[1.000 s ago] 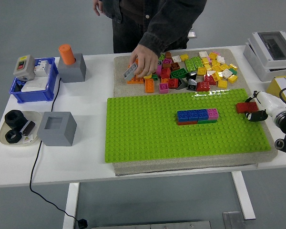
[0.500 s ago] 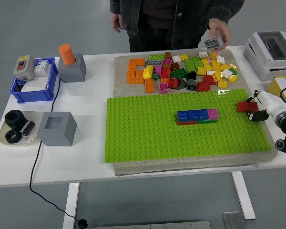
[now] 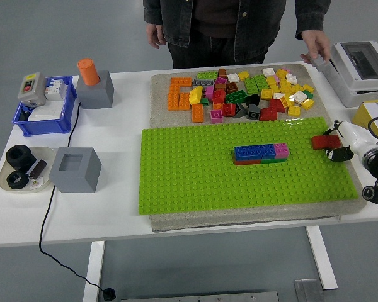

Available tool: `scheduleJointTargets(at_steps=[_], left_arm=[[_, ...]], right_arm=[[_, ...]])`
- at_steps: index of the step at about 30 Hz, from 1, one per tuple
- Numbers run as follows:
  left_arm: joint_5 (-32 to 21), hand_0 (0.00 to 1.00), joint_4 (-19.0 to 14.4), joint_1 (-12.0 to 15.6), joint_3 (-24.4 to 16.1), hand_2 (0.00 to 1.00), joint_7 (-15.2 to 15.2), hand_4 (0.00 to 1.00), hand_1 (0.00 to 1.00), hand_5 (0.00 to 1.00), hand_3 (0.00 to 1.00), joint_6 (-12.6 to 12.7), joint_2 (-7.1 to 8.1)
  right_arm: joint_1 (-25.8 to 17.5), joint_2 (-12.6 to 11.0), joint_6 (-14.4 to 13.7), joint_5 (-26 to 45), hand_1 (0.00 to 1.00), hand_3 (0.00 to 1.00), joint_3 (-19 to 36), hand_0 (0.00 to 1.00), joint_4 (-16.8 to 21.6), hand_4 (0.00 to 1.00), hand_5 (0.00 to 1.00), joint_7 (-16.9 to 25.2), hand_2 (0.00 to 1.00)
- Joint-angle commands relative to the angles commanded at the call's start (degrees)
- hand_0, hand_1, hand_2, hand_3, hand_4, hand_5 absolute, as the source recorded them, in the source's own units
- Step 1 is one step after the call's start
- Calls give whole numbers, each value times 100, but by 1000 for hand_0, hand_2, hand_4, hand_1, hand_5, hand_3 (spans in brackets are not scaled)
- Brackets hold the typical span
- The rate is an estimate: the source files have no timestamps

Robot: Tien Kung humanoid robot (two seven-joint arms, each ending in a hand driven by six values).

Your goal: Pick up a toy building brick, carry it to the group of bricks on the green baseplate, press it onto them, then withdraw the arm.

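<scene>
At the green baseplate's (image 3: 189, 170) right edge, the right hand (image 3: 339, 143) has its fingers (image 3: 340, 153) open around a red brick (image 3: 325, 141). Left of the fingers, well apart, the group of bricks (image 3: 261, 153) sits on the baseplate in blue, pink, red and green. Beyond the fingers lies the loose brick pile (image 3: 246, 94), and farther back a person's hand (image 3: 317, 46) hovers above the surface's (image 3: 113, 189) far edge.

We see the person (image 3: 233, 25) only from the chest down, cut off by the top edge. The right arm (image 3: 375, 170) runs off the right edge, and its hand's (image 3: 340, 143) fingers partly hide the red brick (image 3: 323, 141) at the baseplate's (image 3: 239, 182) right edge.
</scene>
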Motion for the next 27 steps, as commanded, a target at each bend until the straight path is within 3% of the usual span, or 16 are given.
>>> scheduleJointTargets(at_steps=[15, 23, 27], left_arm=[[21, 824, 2, 29, -38, 805, -60, 833, 861, 604, 768, 45, 12], [97, 824, 2, 44, -90, 807, -48, 834, 862, 607, 768, 56, 24], [135, 824, -2, 66, -120, 809, -32, 835, 862, 609, 768, 63, 28]], right_arm=[[-18, -60, -52, -470, 974, 633, 350, 998, 323, 442, 52, -106, 948], [-137, -147, -107, -1238, 971, 625, 969, 998, 1075, 420, 35, -445, 946], [-144, -30, -101, -1477, 968, 609, 1216, 998, 1531, 399, 32, -603, 945]])
